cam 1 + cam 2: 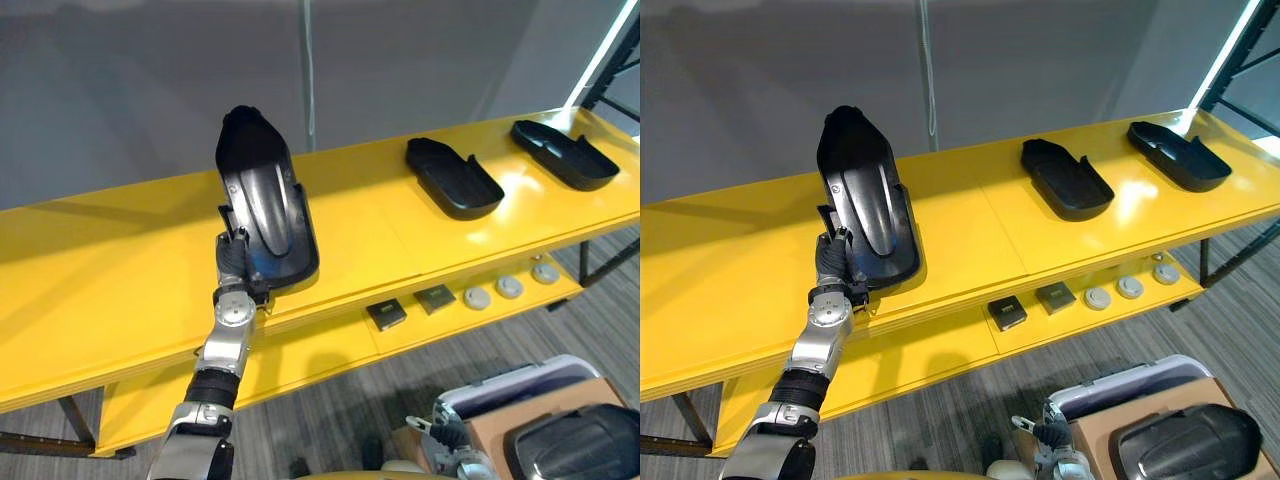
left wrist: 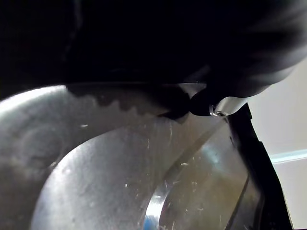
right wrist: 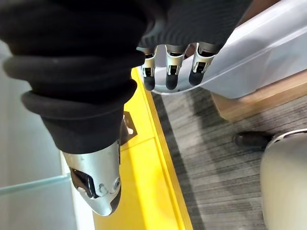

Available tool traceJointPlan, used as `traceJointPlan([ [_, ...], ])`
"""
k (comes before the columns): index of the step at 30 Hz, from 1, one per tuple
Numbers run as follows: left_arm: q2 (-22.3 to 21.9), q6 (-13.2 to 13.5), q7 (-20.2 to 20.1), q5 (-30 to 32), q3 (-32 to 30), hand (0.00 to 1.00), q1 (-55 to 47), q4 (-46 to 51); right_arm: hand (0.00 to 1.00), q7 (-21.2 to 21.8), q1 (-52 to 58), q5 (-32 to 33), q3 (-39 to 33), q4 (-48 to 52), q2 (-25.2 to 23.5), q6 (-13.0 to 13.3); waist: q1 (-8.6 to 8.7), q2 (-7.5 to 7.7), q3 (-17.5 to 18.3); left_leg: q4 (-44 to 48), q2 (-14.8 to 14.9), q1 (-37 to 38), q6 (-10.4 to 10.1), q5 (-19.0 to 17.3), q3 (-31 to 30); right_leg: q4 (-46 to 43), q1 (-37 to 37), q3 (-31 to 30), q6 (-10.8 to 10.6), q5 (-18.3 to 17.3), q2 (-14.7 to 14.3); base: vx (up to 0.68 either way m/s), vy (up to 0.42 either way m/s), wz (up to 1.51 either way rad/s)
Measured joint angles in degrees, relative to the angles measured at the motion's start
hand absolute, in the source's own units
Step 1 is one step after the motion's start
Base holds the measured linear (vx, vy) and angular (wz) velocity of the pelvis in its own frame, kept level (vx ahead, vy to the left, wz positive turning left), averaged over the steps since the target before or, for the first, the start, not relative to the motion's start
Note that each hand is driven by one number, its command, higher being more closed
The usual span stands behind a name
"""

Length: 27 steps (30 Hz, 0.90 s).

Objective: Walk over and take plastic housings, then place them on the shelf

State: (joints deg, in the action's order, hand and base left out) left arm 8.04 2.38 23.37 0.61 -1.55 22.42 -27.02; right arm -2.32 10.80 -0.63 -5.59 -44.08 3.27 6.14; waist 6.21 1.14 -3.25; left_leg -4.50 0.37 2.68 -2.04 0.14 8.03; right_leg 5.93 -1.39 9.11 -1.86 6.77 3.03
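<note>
A black plastic housing (image 1: pixel 262 195) stands on the yellow shelf top (image 1: pixel 110 270), its near end on the board and its far end tilted up. My left hand (image 1: pixel 235 265) is shut on its near rim; the left wrist view shows the housing's glossy inside (image 2: pixel 144 182) close up, with a fingertip (image 2: pixel 218 105) over its edge. Two more black housings (image 1: pixel 452 177) (image 1: pixel 563 153) lie flat further right on the same shelf. My right hand (image 1: pixel 1045 432) hangs low by the box, its fingers (image 3: pixel 168 72) relaxed and holding nothing.
On the lower yellow shelf (image 1: pixel 300 360) lie two small black square parts (image 1: pixel 386 315) and three grey discs (image 1: pixel 509 288). At the lower right a cardboard box (image 1: pixel 530 420) holds a grey bin and another black housing (image 1: pixel 580 440). A grey wall stands behind the shelf.
</note>
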Motion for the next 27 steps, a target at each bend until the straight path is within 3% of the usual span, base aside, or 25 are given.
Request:
traceJointPlan([
  [2,0.02,-0.36,0.59,-0.71,-1.00,1.00,1.14,-2.04,0.00,-0.01,0.36,0.00,0.22,0.10,0.00,0.01,0.99,0.54,0.15,-0.85,0.25,0.17,-0.26,0.21,0.34,0.02,-0.16,0.12,0.28,-0.19,-0.10,-0.07,-0.011,-0.01],
  [7,0.23,-0.81,0.70,-4.80,-1.32,1.00,3.68,-6.47,0.00,0.03,0.96,0.02,1.62,0.14,0.00,0.00,1.26,0.85,0.21,-1.24,0.74,-0.04,-0.40,0.29,1.60,0.00,-0.89,0.31,-0.05,0.06,-0.37,-0.02,-0.004,-0.12],
  [8,0.23,-0.94,0.73,-5.20,-1.38,0.00,4.42,-7.64,0.00,0.04,0.97,0.02,1.72,0.14,-0.02,0.00,1.53,0.87,0.20,-1.25,0.78,-0.05,-0.41,0.30,1.62,-0.01,-0.90,0.32,-0.11,0.09,-0.43,0.03,0.008,-0.01],
  [10,0.44,-0.99,0.81,-5.58,-1.63,0.00,6.06,-10.15,0.00,0.10,0.95,0.03,2.10,0.14,-0.03,0.00,2.35,0.87,0.20,-1.22,0.81,-0.04,-0.40,0.31,1.69,-0.14,-0.91,0.34,0.02,0.17,-0.46,0.05,0.015,-0.01],
  [27,2.06,-1.36,4.67,-5.50,-7.69,0.00,12.56,-14.22,0.00,0.12,0.90,0.33,2.12,0.27,-0.57,0.31,2.64,0.90,0.10,-0.98,0.74,0.55,-0.13,0.46,2.87,0.00,-0.77,-0.13,0.75,0.72,-0.45,-0.01,0.012,-0.03],
])
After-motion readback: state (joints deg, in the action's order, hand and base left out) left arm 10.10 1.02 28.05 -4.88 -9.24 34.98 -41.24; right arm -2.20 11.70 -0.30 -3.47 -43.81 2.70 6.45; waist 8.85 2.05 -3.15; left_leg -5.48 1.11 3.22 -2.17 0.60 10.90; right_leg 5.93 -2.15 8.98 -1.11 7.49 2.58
